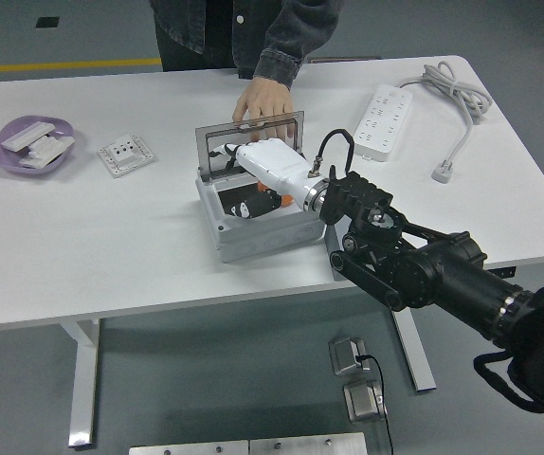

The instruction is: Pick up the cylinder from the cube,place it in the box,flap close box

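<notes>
1. The white table (111,246) holds everything, and a person stands at its far side.
2. The right arm (424,270) reaches in from the right, over the box. The left arm is not in the picture.
3. The gray box (253,223) sits in the middle of the table. Its lid (248,142) stands up at the back, so the box is open.
4. The person's hand (264,98) rests on the top edge of the lid.
5. The right hand (262,185) dips down into the open box. Its thumb and a finger show, well apart, so the hand is at least partly open.
6. The orange cylinder (270,197) is low inside the box, under the hand. Only a small bit shows, so I cannot tell which way its long side points.
7. I think the step is putting the cylinder in the box. Next, the hand needs to let go, lift out, and then flap the lid down.
</notes>
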Available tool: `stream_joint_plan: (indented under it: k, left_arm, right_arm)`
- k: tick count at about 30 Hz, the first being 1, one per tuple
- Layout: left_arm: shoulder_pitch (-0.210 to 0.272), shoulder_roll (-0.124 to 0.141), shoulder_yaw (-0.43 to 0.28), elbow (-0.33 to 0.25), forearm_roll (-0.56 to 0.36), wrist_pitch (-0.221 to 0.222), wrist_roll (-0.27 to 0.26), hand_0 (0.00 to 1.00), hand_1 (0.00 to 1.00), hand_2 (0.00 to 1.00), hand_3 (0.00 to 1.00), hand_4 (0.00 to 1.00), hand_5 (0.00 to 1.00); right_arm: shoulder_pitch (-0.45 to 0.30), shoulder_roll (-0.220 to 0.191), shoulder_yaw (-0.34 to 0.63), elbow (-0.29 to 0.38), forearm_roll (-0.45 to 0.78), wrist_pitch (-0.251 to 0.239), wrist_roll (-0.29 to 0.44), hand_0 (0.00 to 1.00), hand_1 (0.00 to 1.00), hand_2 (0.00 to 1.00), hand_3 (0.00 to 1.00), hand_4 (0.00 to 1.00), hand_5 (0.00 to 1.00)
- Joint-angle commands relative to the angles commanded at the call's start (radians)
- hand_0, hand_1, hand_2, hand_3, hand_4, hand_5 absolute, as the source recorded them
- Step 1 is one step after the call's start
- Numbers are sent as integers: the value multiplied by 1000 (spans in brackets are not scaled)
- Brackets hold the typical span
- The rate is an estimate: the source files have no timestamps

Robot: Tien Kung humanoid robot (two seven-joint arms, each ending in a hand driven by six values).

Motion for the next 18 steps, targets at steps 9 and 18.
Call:
stream_joint_plan:
  k: [9, 18]
  left_arm:
    - [3, -2, -7, 0, -3, 3, -3, 646, 554, 514, 610, 591, 169]
    - [9, -6, -7, 0, -12, 4, -4, 647, 551, 511, 605, 577, 162]
  right_arm:
    - [-22, -69, -1, 35, 21, 15, -16, 450, 527, 629, 834, 910, 256]
    - [-50, -130, 38, 146, 12, 36, -44, 432, 506, 621, 820, 907, 300]
